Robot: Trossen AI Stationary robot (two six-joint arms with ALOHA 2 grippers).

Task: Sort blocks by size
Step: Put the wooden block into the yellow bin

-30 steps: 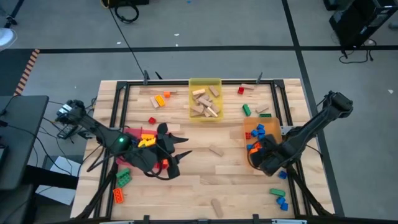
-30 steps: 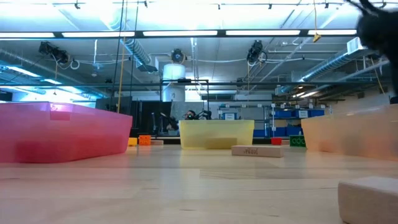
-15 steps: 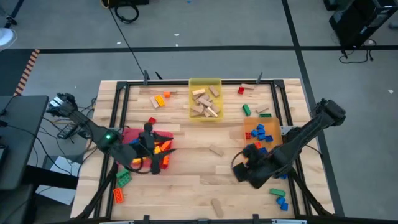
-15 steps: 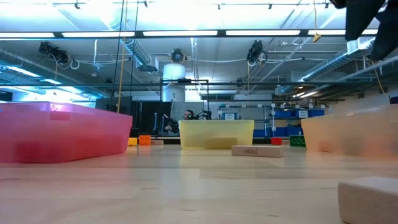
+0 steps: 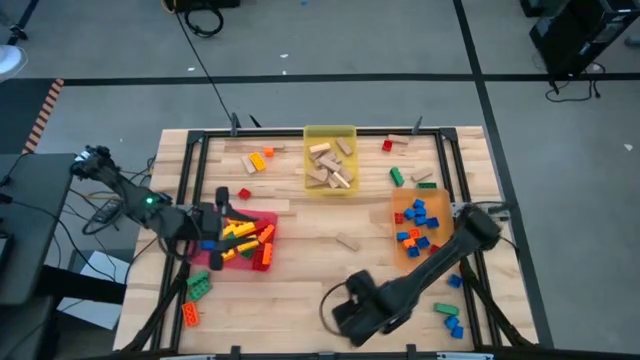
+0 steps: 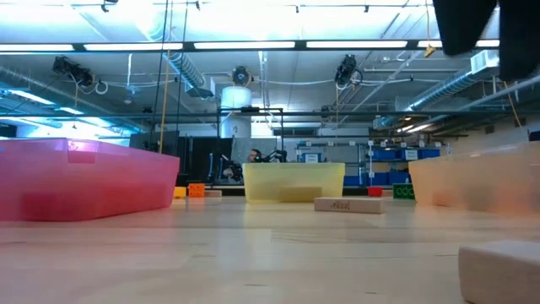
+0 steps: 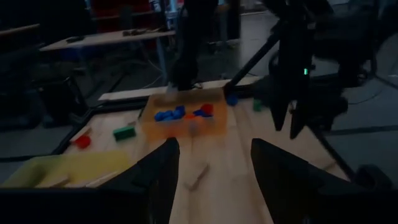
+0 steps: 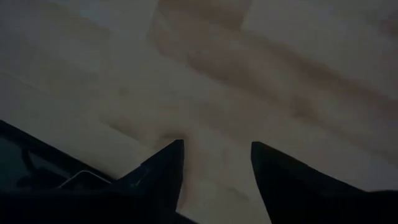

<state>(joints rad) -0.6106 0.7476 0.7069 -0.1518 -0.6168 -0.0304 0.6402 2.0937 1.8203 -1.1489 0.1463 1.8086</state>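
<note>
Two arms have shifted since a second ago, the right one the farther.

The right gripper (image 5: 345,312) has swung from beside the orange tray (image 5: 400,207) of blue blocks (image 5: 415,212) to the near middle of the surface (image 5: 300,265), over the tan block (image 5: 348,334) lying there; its jaws stand apart with nothing between them. The left gripper (image 5: 222,196) has drawn back to the red tray (image 5: 262,219) of yellow and red blocks (image 5: 240,232), jaws apart, empty. Wooden blocks (image 5: 328,165) lie in the yellow tray (image 5: 330,132); others stay scattered.

Two dark jointed arms, green indicator light, tapered black fingers (image 8: 161,171).
</note>
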